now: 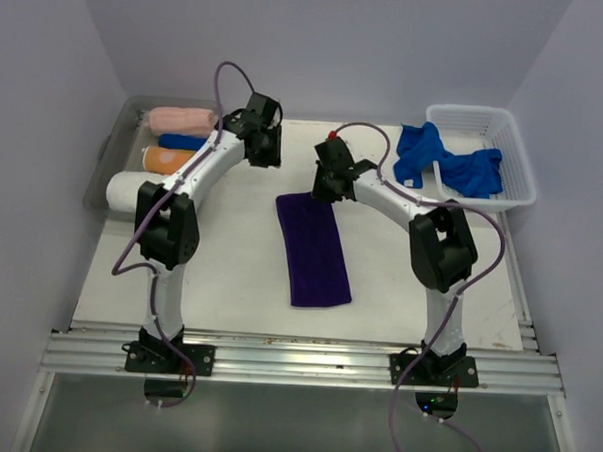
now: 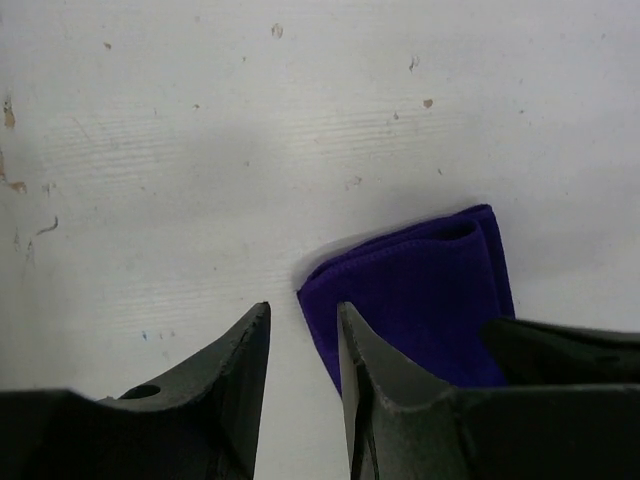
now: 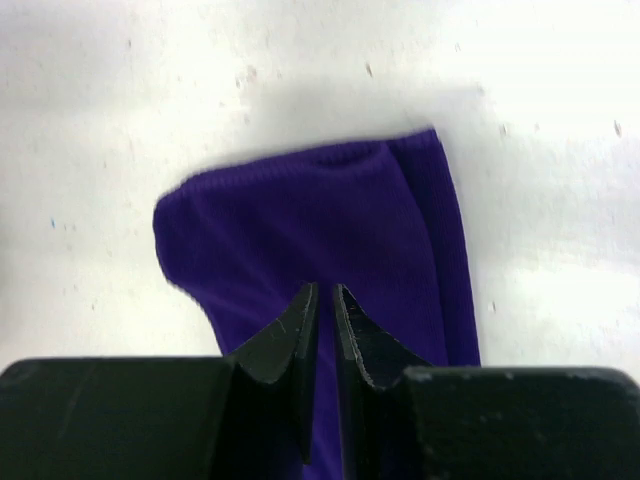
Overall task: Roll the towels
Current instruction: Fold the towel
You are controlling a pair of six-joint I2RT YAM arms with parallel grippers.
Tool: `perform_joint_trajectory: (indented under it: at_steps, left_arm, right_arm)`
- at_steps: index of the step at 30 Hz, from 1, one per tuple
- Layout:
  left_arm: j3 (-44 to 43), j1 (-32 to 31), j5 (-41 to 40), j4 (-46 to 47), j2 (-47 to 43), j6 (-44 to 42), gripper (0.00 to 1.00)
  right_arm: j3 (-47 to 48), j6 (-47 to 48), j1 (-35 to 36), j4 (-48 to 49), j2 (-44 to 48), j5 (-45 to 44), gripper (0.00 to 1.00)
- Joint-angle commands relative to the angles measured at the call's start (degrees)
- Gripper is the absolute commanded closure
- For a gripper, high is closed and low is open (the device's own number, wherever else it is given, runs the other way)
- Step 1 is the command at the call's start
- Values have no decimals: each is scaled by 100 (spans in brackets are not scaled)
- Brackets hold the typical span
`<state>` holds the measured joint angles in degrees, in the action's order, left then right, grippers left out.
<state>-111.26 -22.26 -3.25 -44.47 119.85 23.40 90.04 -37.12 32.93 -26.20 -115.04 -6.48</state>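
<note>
A dark purple towel (image 1: 314, 249) lies folded into a long strip at the table's middle, its far end (image 3: 300, 210) slightly puffed. My right gripper (image 1: 328, 182) hovers over that far end. Its fingers (image 3: 322, 300) are almost together with a thin slit between them, and no cloth is visibly pinched. My left gripper (image 1: 263, 149) is left of the towel's far corner (image 2: 420, 290). Its fingers (image 2: 303, 315) are apart over bare table and hold nothing. Royal blue towels (image 1: 454, 165) lie crumpled in and over a white basket (image 1: 515, 145).
A clear bin (image 1: 109, 158) at the far left holds rolled towels: peach (image 1: 181, 121), blue (image 1: 182, 141), orange (image 1: 169, 160) and white (image 1: 131, 191). The white basket stands at the far right corner. Walls close in on three sides.
</note>
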Motion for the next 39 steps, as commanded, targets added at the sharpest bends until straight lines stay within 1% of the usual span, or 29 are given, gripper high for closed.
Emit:
perform_joint_trajectory:
  at_steps: [1, 2, 3, 5, 6, 8, 15, 21, 22, 23, 25, 26, 27, 32, 39]
  left_arm:
    - [525, 2, 263, 122, -304, 130, 63]
    - [657, 2, 289, 183, -365, 139, 63]
    - [859, 2, 298, 236, -471, 165, 64]
    - [1009, 2, 298, 289, -533, 174, 64]
    - [1114, 2, 437, 298, -559, 191, 64]
    - [1212, 2, 483, 351, -586, 200, 64]
    - [1397, 3, 667, 439, -560, 270, 65]
    - [1476, 2, 659, 456, -612, 253, 65]
    - [1493, 2, 659, 457, -621, 262, 65]
    - [1511, 2, 667, 465, -630, 253, 65]
    - [1546, 2, 676, 457, -630, 244, 65]
    - [1555, 11, 667, 465, -638, 244, 65]
    - [1572, 3, 667, 465, -647, 235, 65]
    - [1608, 2, 746, 465, -709, 227, 65]
    - [1722, -15, 878, 509, -779, 183, 66]
  right_arm:
    - [845, 415, -85, -456, -613, -108, 84]
    - [1014, 477, -102, -657, -711, -125, 83]
    - [1181, 539, -102, -746, -808, -151, 78]
    - [1462, 715, -94, -878, -949, -248, 75]
    - [1516, 768, -94, -896, -976, -301, 71]
    - [1700, 908, -102, -1027, -1089, -406, 69]
    - [2052, 1155, -94, -1274, -1502, -442, 69]
    - [2246, 1208, -102, -1362, -1705, -574, 69]
    - [2263, 1190, -102, -1362, -1706, -574, 70]
    - [2246, 1181, -94, -1318, -1679, -591, 77]
    - [2202, 1146, -94, -1274, -1627, -652, 87]
    - [2202, 1137, -102, -1265, -1566, -679, 96]
    - [2185, 1120, -102, -1265, -1530, -731, 100]
    - [1948, 1015, -216, -1090, -1162, -863, 100]
    - [1605, 900, -463, -852, -985, -618, 100]
